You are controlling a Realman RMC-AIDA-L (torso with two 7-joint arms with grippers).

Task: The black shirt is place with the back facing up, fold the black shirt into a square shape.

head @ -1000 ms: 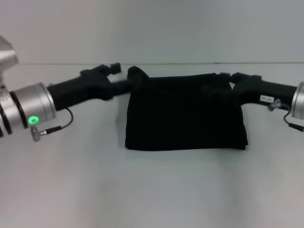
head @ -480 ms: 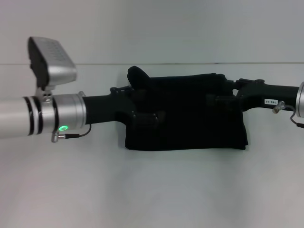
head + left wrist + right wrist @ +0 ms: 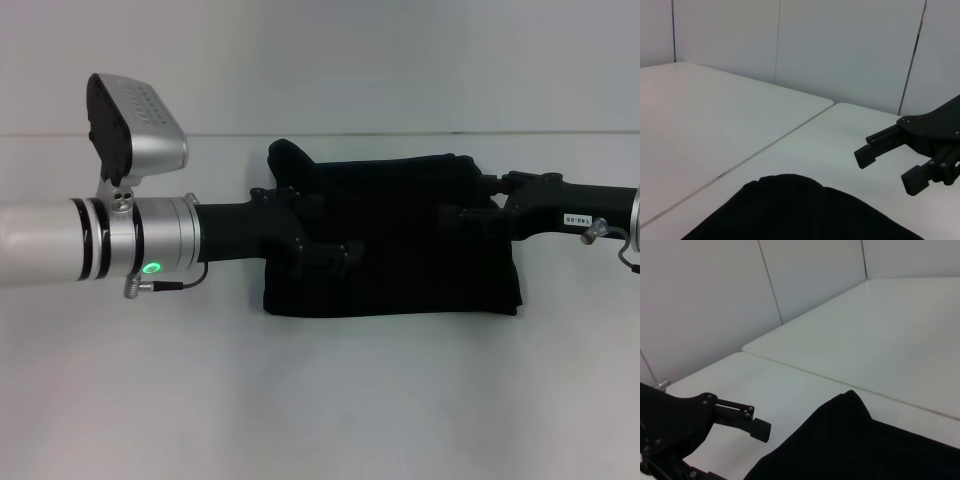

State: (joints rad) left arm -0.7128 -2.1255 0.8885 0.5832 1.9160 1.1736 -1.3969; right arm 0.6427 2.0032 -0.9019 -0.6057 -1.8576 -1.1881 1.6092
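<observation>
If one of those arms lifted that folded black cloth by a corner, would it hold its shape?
Probably not. The folded matte black fabric shirt lies in soft layers with a bump at one far corner, so it would likely droop and unfold. It looks light, and pushing it across the smooth white table might bunch it.

The large matte black folded fabric shirt (image 3: 400, 235) lies on the flat white table (image 3: 320, 400), centred before the robot, near the table's far edge. The black rigid left gripper (image 3: 330, 245) reaches in from the left above the shirt's left half; the black rigid right gripper (image 3: 455, 213) reaches in from the right above its right half, jaws apart
</observation>
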